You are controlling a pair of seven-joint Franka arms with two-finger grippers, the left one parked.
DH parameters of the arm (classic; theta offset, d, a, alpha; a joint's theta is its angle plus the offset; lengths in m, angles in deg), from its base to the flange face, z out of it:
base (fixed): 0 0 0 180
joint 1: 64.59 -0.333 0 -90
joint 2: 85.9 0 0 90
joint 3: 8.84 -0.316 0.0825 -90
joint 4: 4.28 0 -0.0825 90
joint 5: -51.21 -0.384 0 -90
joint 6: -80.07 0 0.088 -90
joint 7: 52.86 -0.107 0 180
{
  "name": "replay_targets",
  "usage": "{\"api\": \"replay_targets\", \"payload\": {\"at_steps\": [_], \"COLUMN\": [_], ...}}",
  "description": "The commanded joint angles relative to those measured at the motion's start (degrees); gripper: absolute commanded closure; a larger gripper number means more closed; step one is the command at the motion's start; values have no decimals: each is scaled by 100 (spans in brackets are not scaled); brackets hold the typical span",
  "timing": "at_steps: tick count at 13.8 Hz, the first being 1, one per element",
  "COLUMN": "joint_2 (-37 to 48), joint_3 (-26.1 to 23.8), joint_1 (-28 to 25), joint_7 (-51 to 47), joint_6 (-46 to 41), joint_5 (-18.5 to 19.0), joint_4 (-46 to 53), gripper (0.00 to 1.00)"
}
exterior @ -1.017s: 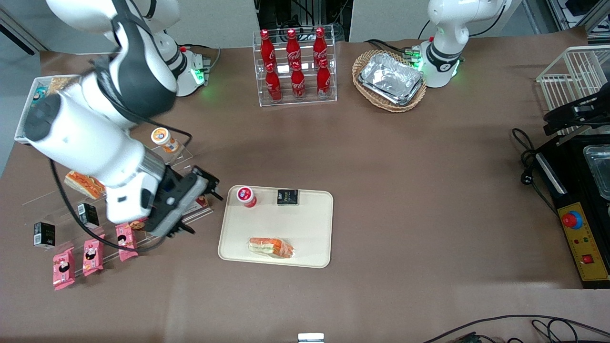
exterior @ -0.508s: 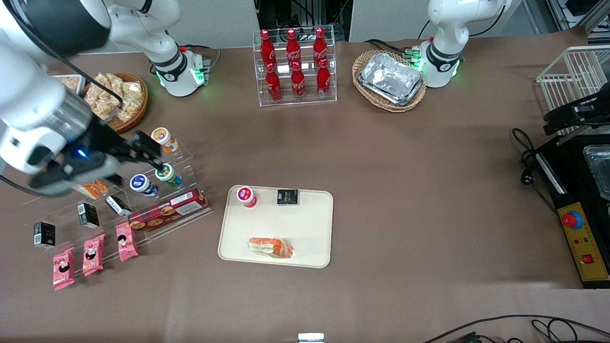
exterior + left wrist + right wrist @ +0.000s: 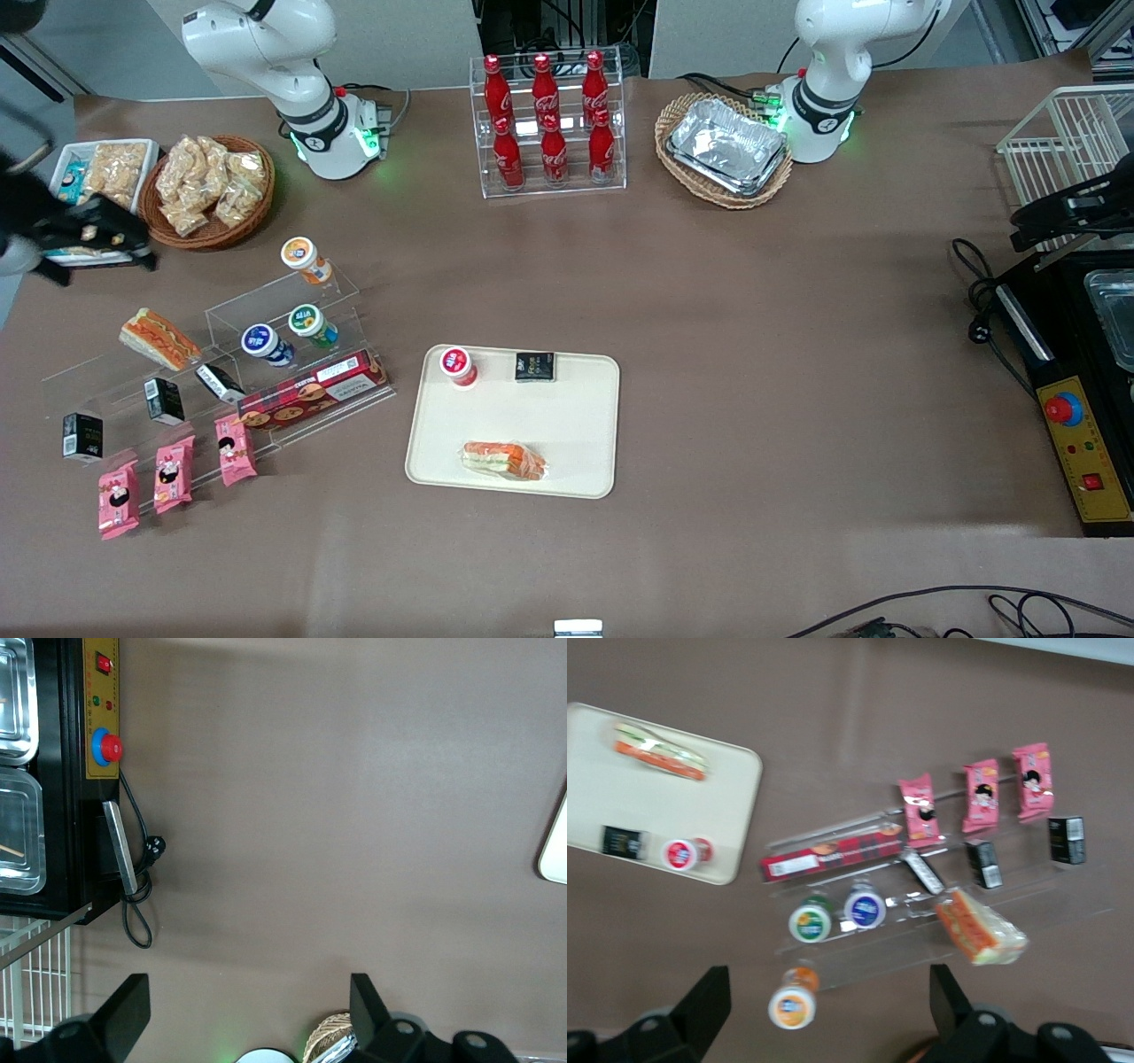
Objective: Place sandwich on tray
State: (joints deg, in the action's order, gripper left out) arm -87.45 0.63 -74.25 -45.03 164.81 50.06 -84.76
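The long clear-wrapped sandwich [image 3: 503,461] with orange, white and green layers lies flat on the cream-beige tray [image 3: 576,416], along the tray's edge nearest the front camera. It also shows on the tray [image 3: 602,780] in the right wrist view [image 3: 660,750]. My right gripper [image 3: 102,257] is open and empty, raised high over the table's working-arm end near the small white snack tray, far from the sandwich. In the right wrist view the gripper [image 3: 830,1008] frames an orange-lidded cup far below it.
A red-lidded cup [image 3: 458,365] and a small black box [image 3: 535,366] also sit on the tray. A clear rack toward the working arm's end holds a wedge sandwich [image 3: 158,338], cups, a red biscuit box [image 3: 312,390] and pink packets. A cola rack [image 3: 549,124] and foil trays [image 3: 726,146] stand farther from the front camera.
My right arm has swung up and away from beside the tray, over the rack, toward the working arm's end of the table. The sandwich has stayed on the tray.
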Motion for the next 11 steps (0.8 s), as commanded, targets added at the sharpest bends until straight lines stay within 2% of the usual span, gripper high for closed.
{"api": "replay_targets", "payload": {"at_steps": [1,4,11], "joint_2": [260,198,40], "joint_3": [354,241,-401], "joint_1": [43,210,860], "joint_7": [351,-358,-405], "joint_6": [577,570,640], "joint_5": [27,-43,-52], "joint_4": [-889,-1040,-829], "gripper": [0,0,0]}}
